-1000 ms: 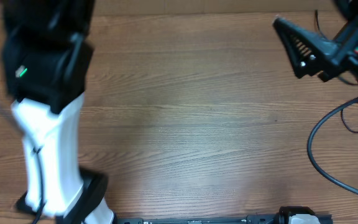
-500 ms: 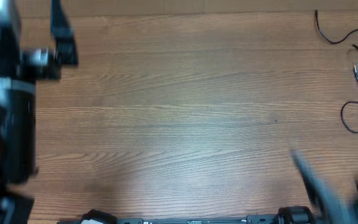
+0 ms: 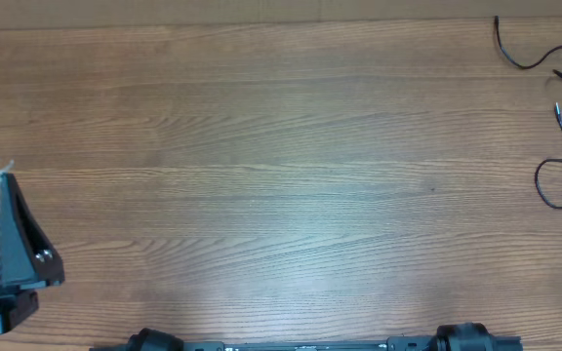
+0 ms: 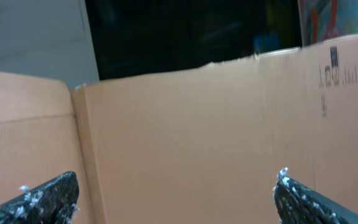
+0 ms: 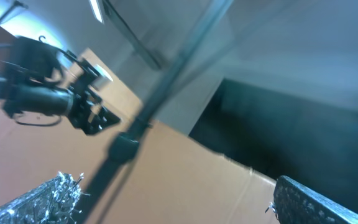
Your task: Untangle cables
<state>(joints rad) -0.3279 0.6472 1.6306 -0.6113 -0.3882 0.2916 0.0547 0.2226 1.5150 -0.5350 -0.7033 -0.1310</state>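
Observation:
Thin black cables (image 3: 538, 186) lie in loose loops at the far right edge of the wooden table (image 3: 281, 175), with one end (image 3: 512, 58) curling at the top right. In the overhead view only one black finger (image 3: 18, 244) of my left gripper shows, at the lower left corner, far from the cables. In the left wrist view my left gripper (image 4: 176, 183) is open and empty, facing a cardboard wall. In the right wrist view my right gripper (image 5: 176, 186) is open and empty, tilted upward. It is outside the overhead view.
Cardboard walls (image 4: 197, 124) stand beyond the table. A dark stand with a black device (image 5: 61, 102) shows in the right wrist view. The arm bases (image 3: 466, 339) sit along the near edge.
Both arms have swung back off the table. The left arm dropped to the lower left corner. The right arm has left the overhead view. The cables lie uncovered.

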